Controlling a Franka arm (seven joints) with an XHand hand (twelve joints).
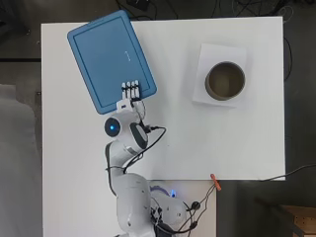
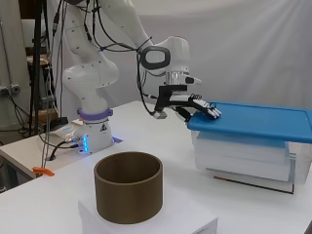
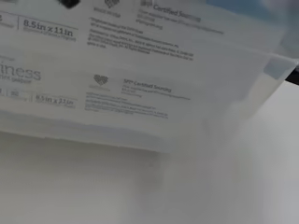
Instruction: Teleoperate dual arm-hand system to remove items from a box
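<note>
A clear plastic box [image 2: 243,158] with a blue lid [image 1: 108,57] stands at the table's back left in the overhead view. The lid [image 2: 253,119] lies flat on the box. My hand [image 1: 131,92] rests its straight fingers on the lid's near right corner, and from the side the hand [image 2: 202,106] lies on top of that corner's edge. It is open and holds nothing. White packs of paper [image 3: 107,70] show through the box's clear wall in the wrist view.
A brown cardboard ring [image 1: 225,80] stands on a white block [image 1: 205,94] at the table's right; the same ring [image 2: 127,192] is in the side view's foreground. An orange clip [image 1: 216,181] sits at the table's front edge.
</note>
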